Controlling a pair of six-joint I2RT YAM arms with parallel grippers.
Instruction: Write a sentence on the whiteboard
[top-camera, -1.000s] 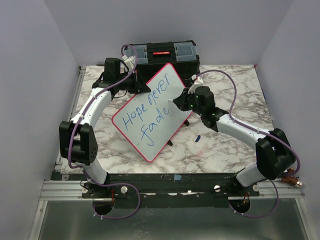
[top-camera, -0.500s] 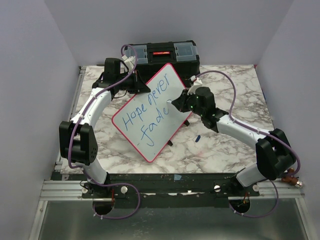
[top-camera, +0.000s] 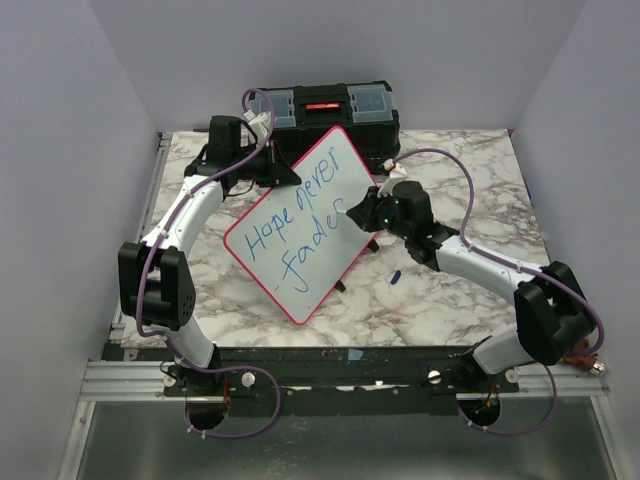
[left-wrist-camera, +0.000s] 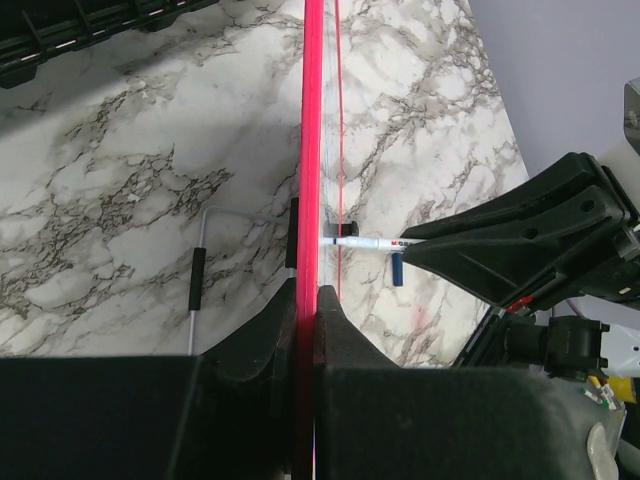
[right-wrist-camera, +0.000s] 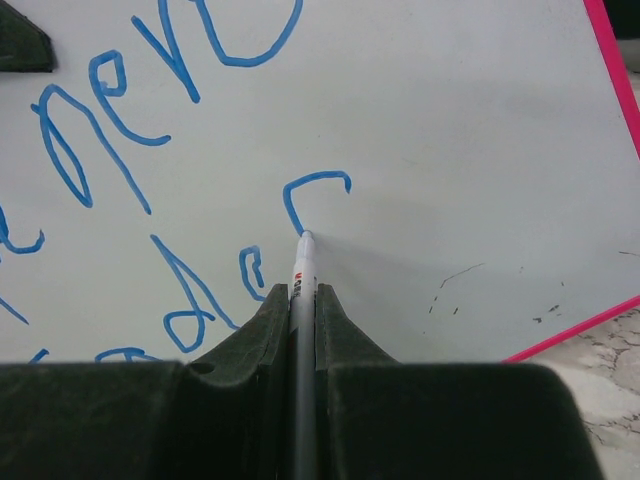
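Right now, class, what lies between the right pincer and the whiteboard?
A marker: clamped in the right pincer, its tip touches the whiteboard at a blue stroke. The right wrist view shows it best.

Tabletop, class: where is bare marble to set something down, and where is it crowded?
Free: the far-right corner beside the toolbox, and the near strip in front of the whiteboard. Crowded: the centre, around the left gripper, right gripper with its marker and blue cap.

Whiteboard (top-camera: 300, 235) on table (top-camera: 480, 190), toolbox (top-camera: 325, 106) behind, prob. pen cap (top-camera: 395, 276) to its rt
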